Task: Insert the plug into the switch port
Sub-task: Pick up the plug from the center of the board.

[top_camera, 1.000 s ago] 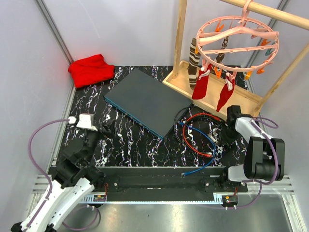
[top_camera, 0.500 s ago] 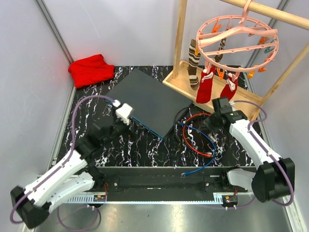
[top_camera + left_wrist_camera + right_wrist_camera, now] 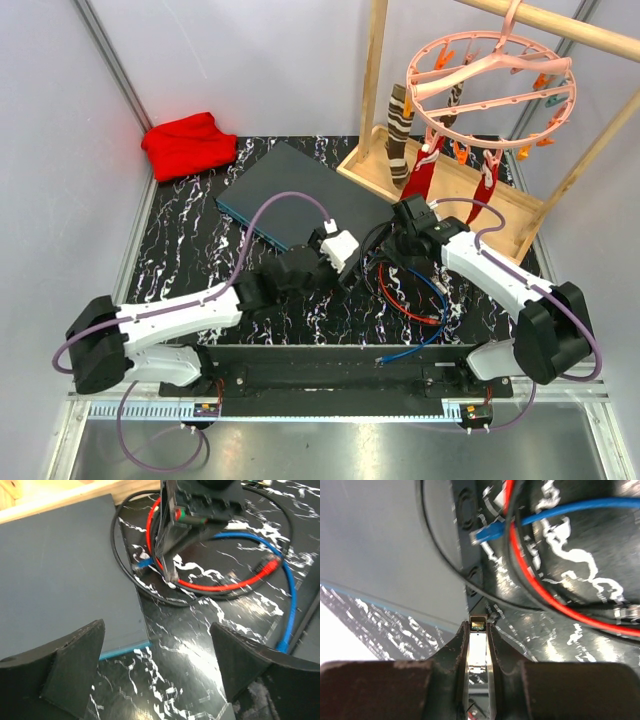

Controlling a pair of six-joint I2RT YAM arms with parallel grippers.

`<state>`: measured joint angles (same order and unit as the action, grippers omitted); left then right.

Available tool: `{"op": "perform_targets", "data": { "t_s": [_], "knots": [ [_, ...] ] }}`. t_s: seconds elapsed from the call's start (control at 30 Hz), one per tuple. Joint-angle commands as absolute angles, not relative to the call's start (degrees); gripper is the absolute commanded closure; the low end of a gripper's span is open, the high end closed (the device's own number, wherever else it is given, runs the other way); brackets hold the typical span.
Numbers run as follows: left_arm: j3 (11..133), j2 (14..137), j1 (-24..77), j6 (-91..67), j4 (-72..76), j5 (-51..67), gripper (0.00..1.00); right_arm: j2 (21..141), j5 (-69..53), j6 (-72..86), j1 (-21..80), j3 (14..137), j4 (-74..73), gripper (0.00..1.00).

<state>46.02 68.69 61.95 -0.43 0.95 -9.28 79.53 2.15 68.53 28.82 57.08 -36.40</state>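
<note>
The switch [image 3: 300, 205] is a flat dark grey box with a teal front edge [image 3: 125, 650], lying at an angle on the marbled mat. My right gripper [image 3: 478, 630] is shut on a clear plug [image 3: 478, 624] with gold contacts. It is held just off the switch's [image 3: 380, 540] right corner, apart from it. In the top view the right gripper [image 3: 392, 248] hangs over the cable coil. My left gripper [image 3: 157, 665] is open, with nothing between its fingers [image 3: 65, 665]. It hovers well above the mat at that same corner of the switch [image 3: 60, 580]. The left gripper [image 3: 352, 262] faces the right one [image 3: 172, 555].
Coiled red [image 3: 405, 295], blue [image 3: 435, 300] and black [image 3: 150, 587] cables lie right of the switch, with a loose blue plug [image 3: 487, 531] near it. Behind stand a wooden rack [image 3: 440, 190] with hanging socks and a pink peg hanger [image 3: 490, 65]. A red cloth [image 3: 188, 143] lies back left.
Both arms swung in from the table's sides toward the middle. The left gripper reached the switch's right corner; the right gripper moved left over the cables, still gripping the plug.
</note>
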Motion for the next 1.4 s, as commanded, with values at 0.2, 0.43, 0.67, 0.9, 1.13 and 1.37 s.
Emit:
{"op": "perform_targets", "data": {
  "t_s": [0.2,0.43,0.67,0.9,1.13,1.37],
  "knots": [
    [48.1,79.3,62.8,1.4,18.1,-14.7,0.21,79.9,0.2,72.1,31.0,60.5,-33.9,1.0],
    [49.4,83.9,62.9,2.5,19.4,-14.2,0.3,79.6,0.2,72.2,31.6,60.6,-34.1,1.0],
    [51.1,86.4,62.9,3.2,19.5,-14.9,0.43,79.7,0.2,72.2,32.2,60.8,-34.0,1.0],
    [52.0,88.8,62.9,3.4,19.2,-15.8,0.53,79.2,0.6,72.3,32.5,61.2,-34.1,1.0],
    [52.6,89.7,62.9,3.3,18.8,-17.4,0.76,78.8,0.7,72.5,32.8,61.1,-33.9,1.0],
    [50.8,86.8,62.9,1.7,19.2,-17.6,1.0,77.2,2.2,71.9,32.8,60.0,-32.5,0.7]
  ]
}}
